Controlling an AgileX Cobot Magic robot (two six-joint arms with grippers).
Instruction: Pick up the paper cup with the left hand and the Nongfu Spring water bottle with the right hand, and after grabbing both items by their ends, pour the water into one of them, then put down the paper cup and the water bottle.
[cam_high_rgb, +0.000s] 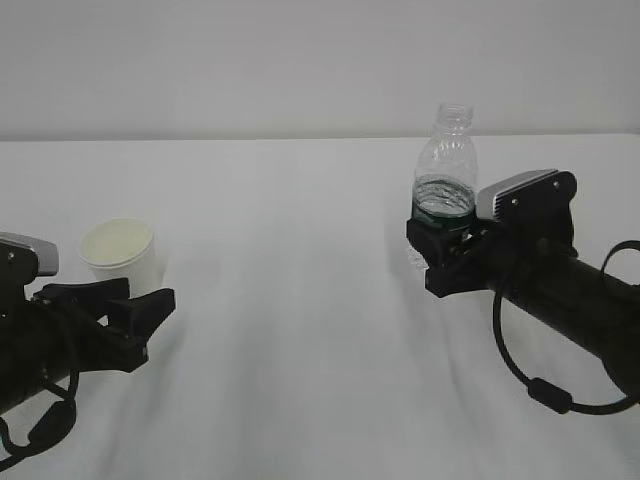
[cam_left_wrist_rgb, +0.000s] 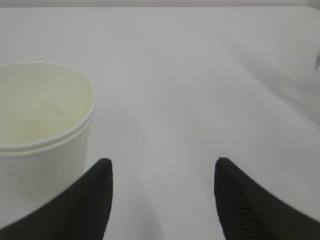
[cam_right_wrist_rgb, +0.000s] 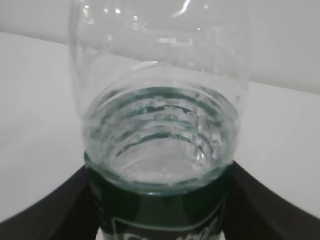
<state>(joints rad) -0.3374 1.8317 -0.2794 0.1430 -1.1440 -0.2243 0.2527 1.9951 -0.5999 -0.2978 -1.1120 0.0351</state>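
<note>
Bottle upright between right end effector jaws, clamped at label; cup beside gaping left end effector.

Both arms were matte black with looping black cables; the left hand and right hand each carried a silver-grey box module.

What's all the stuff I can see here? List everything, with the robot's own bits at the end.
Small cream-white paper cup: one, standing upright on the left of the table, beside the left gripper and not between its jaws.
Small clear ribbed plastic water bottle with dark green label: one, upright on the right, uncapped, between the right gripper's jaws.
White table: one, under everything.
Left gripper: one, black, open.
Right gripper: one, black, around the bottle at its label.
</note>
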